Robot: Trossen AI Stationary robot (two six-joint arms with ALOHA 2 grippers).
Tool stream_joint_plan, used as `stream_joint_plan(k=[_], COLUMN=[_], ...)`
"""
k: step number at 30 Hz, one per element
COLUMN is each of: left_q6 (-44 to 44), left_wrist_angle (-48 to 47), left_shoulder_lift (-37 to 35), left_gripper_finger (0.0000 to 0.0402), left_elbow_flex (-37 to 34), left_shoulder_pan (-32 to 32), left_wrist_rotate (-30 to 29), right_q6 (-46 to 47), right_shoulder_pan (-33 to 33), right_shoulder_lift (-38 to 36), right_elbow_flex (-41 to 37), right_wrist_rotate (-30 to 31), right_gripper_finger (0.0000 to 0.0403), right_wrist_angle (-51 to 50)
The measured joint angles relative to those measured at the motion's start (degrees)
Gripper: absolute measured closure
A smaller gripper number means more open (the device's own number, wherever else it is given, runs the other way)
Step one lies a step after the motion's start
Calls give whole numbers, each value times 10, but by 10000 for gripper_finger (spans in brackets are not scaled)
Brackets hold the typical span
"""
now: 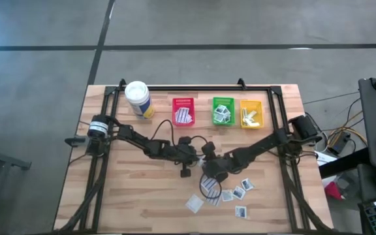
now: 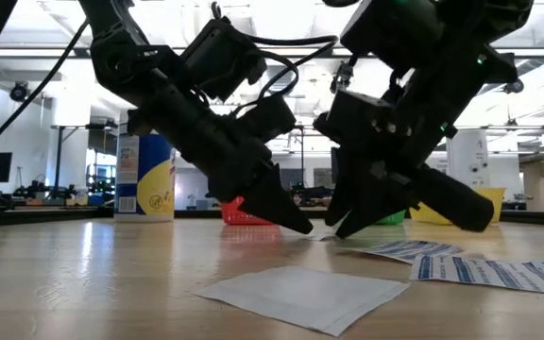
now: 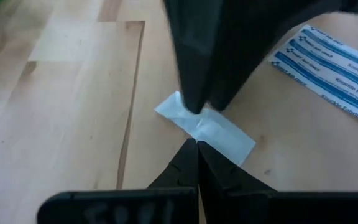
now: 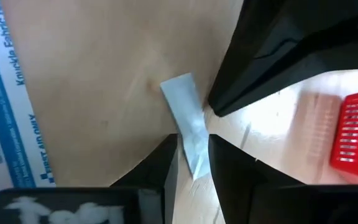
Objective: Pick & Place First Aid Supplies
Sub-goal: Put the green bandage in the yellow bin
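Note:
A small oblong white packet (image 3: 222, 132) lies flat on the wooden table near its middle. My left gripper (image 3: 197, 146) reaches in from the table's left, shut, its tip at the packet's long edge. My right gripper (image 4: 193, 158) comes from the right, slanting down. It is open, and its two fingers stand on either side of one end of the packet (image 4: 180, 99). More first aid supplies lie on the near side: two blue-striped packets (image 1: 210, 187), a plain white one (image 1: 194, 203) and several small squares (image 1: 240, 211). My left gripper touches the middle of the packet's long edge (image 3: 194, 134) with its shut fingertips, slanting down from the table's left; the packet lies flat on the wood. My right gripper straddles the packet's end (image 4: 194, 146) from above and the right; I cannot tell whether its fingers touch it.
At the far side stand a red bin (image 1: 183, 112), a green bin (image 1: 222, 111) and a yellow bin (image 1: 251, 113), each with packets inside. A white canister (image 1: 138, 98) stands to their left. Black frame rails (image 1: 194, 87) run along the table's far and side edges.

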Motion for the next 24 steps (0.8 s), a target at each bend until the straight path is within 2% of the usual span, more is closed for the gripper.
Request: stream_joint_plan(k=[9, 17, 24], left_q6=[-1, -17, -28], left_wrist_angle=[24, 64, 62], left_shoulder_lift=[1, 52, 56], left_gripper_finger=[401, 401, 401], left_elbow_flex=[-7, -4, -5], left_shoulder_pan=[0, 0, 0], left_wrist_rotate=[26, 35, 38], right_q6=[1, -5, -10], right_shoulder_pan=[-5, -6, -5], right_shoulder_lift=[8, 8, 8], right_elbow_flex=[-1, 1, 2], right_wrist_rotate=[-4, -17, -15], right_gripper_finger=[328, 327, 334], right_wrist_angle=[3, 2, 0])
